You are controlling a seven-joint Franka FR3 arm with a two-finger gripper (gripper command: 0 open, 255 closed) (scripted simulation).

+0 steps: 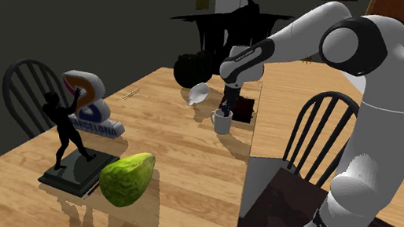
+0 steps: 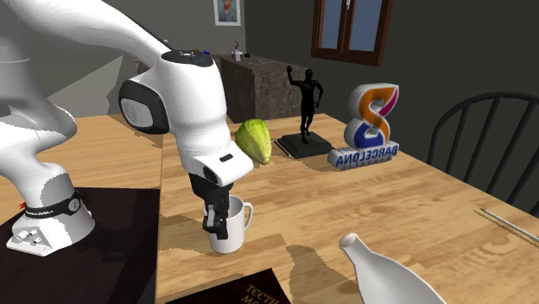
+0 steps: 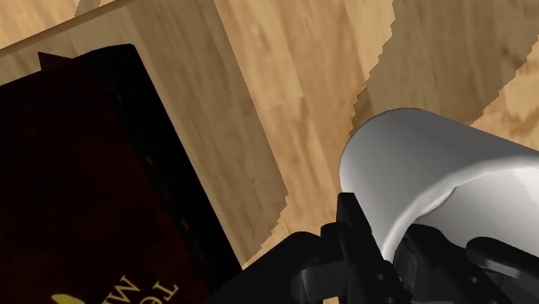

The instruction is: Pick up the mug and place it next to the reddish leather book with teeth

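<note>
A white mug [image 1: 223, 122] [image 2: 231, 226] [image 3: 432, 173] stands upright near the table edge by the stand, at or just above the wood; I cannot tell which. My black gripper [image 1: 226, 112] [image 2: 216, 226] [image 3: 380, 250] comes down from above and is shut on the mug's rim, one finger inside and one outside the wall. The dark reddish book [image 1: 243, 110] [image 2: 233, 292] [image 3: 78, 190] with gold lettering lies flat on the table a short gap from the mug.
A white vase [image 1: 198, 93] [image 2: 380, 272] lies on its side close to the mug. Further along the table are a green fruit [image 1: 128, 179], a black figurine [image 1: 64, 130] and a Barcelona sign [image 1: 90, 103]. Dark chairs [image 1: 318, 138] flank the table.
</note>
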